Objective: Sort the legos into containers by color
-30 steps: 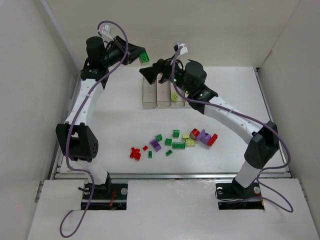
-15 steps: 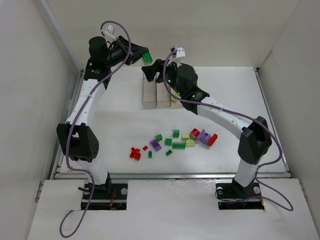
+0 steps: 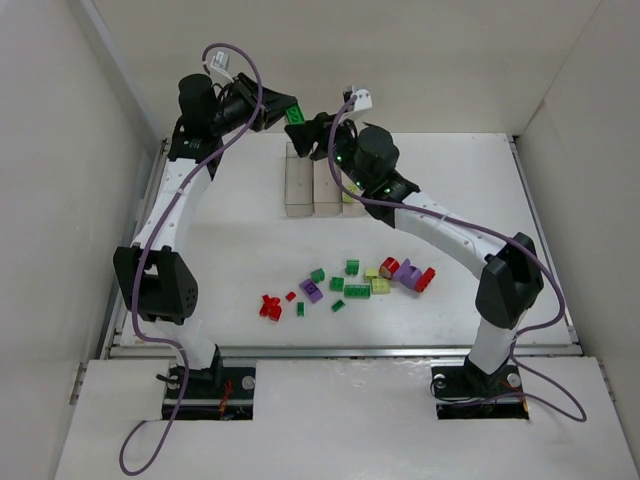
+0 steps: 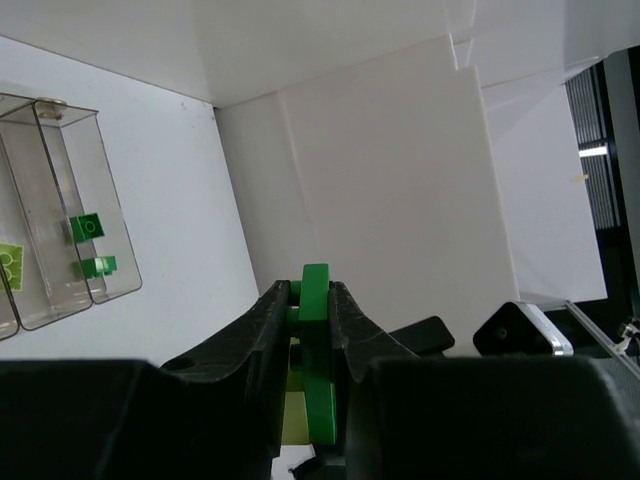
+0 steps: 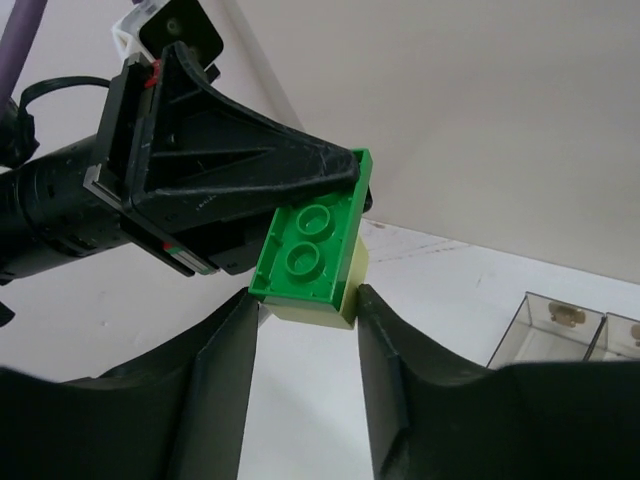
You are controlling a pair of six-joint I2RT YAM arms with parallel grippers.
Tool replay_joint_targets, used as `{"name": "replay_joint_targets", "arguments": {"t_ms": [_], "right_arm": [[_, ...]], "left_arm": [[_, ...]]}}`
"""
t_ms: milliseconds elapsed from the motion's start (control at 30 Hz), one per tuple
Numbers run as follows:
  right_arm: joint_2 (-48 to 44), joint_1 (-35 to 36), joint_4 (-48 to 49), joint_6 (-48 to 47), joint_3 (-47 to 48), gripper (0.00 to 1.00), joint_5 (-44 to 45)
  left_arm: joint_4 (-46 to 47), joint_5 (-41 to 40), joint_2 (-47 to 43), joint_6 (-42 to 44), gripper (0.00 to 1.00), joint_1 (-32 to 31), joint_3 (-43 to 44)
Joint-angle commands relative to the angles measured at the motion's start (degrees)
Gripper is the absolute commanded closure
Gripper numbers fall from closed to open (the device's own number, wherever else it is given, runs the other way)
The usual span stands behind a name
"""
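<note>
My left gripper (image 3: pixel 288 112) hangs raised above the far end of the containers (image 3: pixel 315 188), shut on a green lego (image 4: pixel 316 330) that is stuck to a yellow-green lego (image 5: pixel 352 290). My right gripper (image 5: pixel 305 300) has come up to this pair from the other side. Its fingertips are closing in on both sides of the pair's free end. In the left wrist view, one clear bin (image 4: pixel 100 215) holds two green legos (image 4: pixel 87 228). Several loose legos (image 3: pixel 350 282) in red, purple, green and yellow-green lie mid-table.
White walls close in the table on the left, right and back, and the grippers meet close to the back wall (image 3: pixel 420 60). The right arm's forearm (image 3: pixel 440 225) stretches over the table between the containers and the loose pile.
The right gripper has shifted only a little beside the left gripper's brick pair. Its jaws have narrowed onto it. The left gripper barely shifted.
</note>
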Motion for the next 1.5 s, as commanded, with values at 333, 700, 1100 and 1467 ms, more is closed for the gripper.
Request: {"name": "replay_joint_targets", "arguments": {"t_ms": [333, 700, 1100, 1467], "right_arm": [[1.1, 0.6, 3.9, -0.5, 4.2, 0.96, -1.8], [2.8, 0.6, 2.9, 1.8, 2.5, 1.0, -7.0], [5.4, 0.6, -2.3, 2.3, 4.0, 1.0, -8.0], [1.4, -6.4, -17.0, 1.7, -4.4, 1.0, 2.4]], "left_arm": [[2.1, 1.0, -2.8, -0.3, 1.0, -0.5, -0.7], [3.7, 1.0, 0.0, -1.4, 1.0, -0.5, 6.4], [3.7, 1.0, 0.5, -1.9, 1.0, -0.5, 5.2], [4.4, 0.4, -1.6, 10.2, 1.0, 6.1, -0.2]]}}
